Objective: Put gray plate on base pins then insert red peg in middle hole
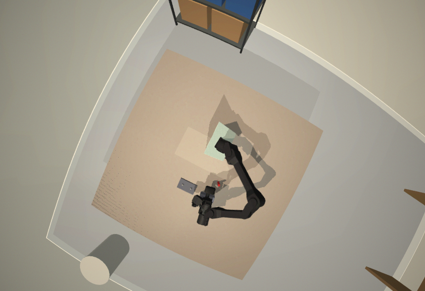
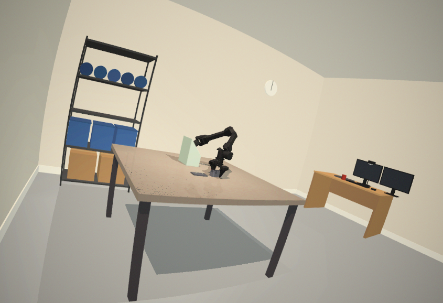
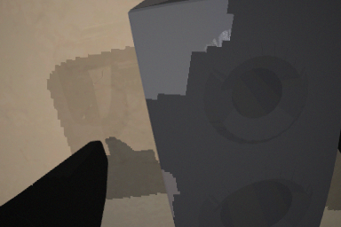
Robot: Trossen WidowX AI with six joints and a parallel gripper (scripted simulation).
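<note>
The gray plate (image 3: 169,65) (image 2: 214,173) fills much of the wrist view, with two of its holes showing; the arm largely hides it in the top view. My gripper (image 3: 219,132) (image 2: 217,172) is open, its fingers low on either side of the plate, with a gap between the plate and the left finger. The gray base (image 1: 186,186) (image 2: 198,173) lies flat beside the plate on the table, two small pins standing on it and no plate over them. The red peg (image 1: 218,184) is on the table on the plate's other side; it is visible in the top view.
A pale green block (image 1: 213,143) (image 2: 189,155) stands on the table (image 1: 144,113) (image 2: 168,185) beyond the plate and base, close to part of the black arm. The arm casts shadows around the plate and peg. A shelf rack (image 2: 104,115) stands behind the table.
</note>
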